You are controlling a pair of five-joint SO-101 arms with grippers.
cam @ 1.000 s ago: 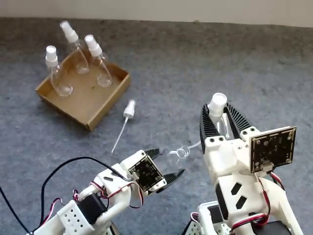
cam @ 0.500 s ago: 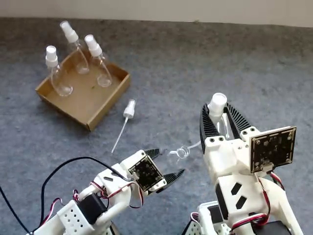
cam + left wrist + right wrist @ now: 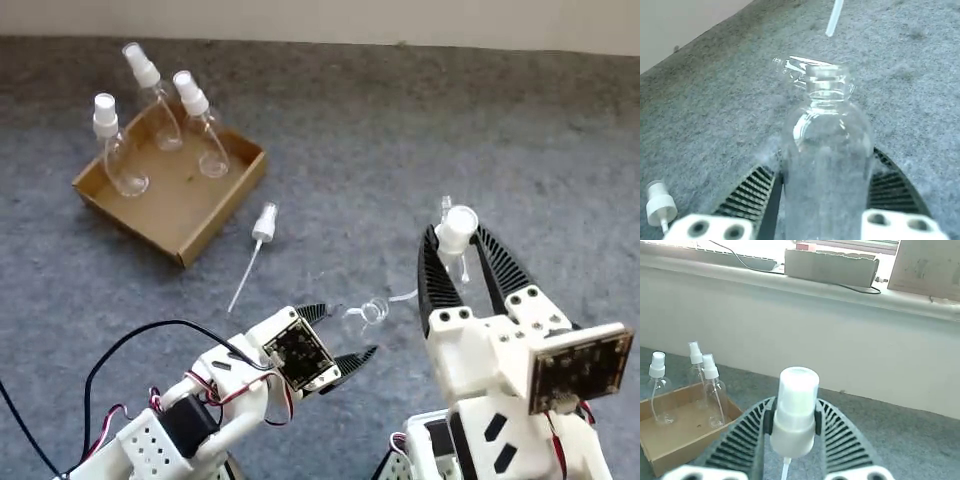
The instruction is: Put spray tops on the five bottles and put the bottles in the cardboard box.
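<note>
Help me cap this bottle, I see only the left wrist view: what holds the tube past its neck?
Observer: The right fingers grip a top; the tube hangs from it toward your bottle.
Operator: How many are boxed?
Observer: Three capped bottles stand in the box.
Operator: Where is the box?
Observer: On the table's far left, beyond the loose top.
</note>
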